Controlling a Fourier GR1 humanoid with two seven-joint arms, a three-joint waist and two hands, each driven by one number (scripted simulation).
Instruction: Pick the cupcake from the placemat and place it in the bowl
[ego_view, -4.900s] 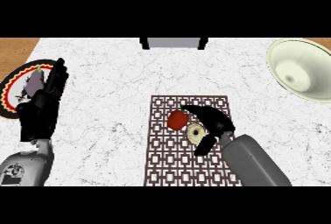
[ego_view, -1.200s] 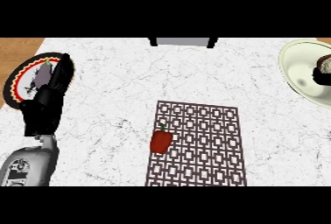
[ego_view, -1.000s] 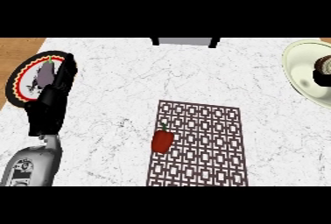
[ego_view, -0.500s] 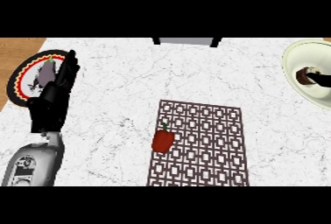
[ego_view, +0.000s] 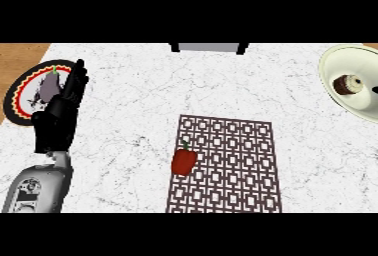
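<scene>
Left robot hand (ego_view: 63, 107): it is resting at the view's left, fingers straight, apart and pointing up, holding nothing.
Right robot hand (ego_view: 375, 90): seemingly only a dark sliver is showing at the view's right edge, so I cannot tell whether it is apart or together.
Task's thing: the small brown cupcake with a pale top (ego_view: 347, 84) is sitting inside the cream round bowl (ego_view: 356, 109), far to the right of the left robot hand and just beside that sliver.
Brown lattice placemat (ego_view: 236, 150): it is lying on the white marble surface (ego_view: 140, 130), down and right of the left robot hand, carrying a red bell pepper (ego_view: 184, 161) at its left edge.
Step in hand: placing looks done to me; the letting-go is finishing.
Next move: I judge it is calling for the right robot hand to draw clear without nudging the cupcake.
</scene>
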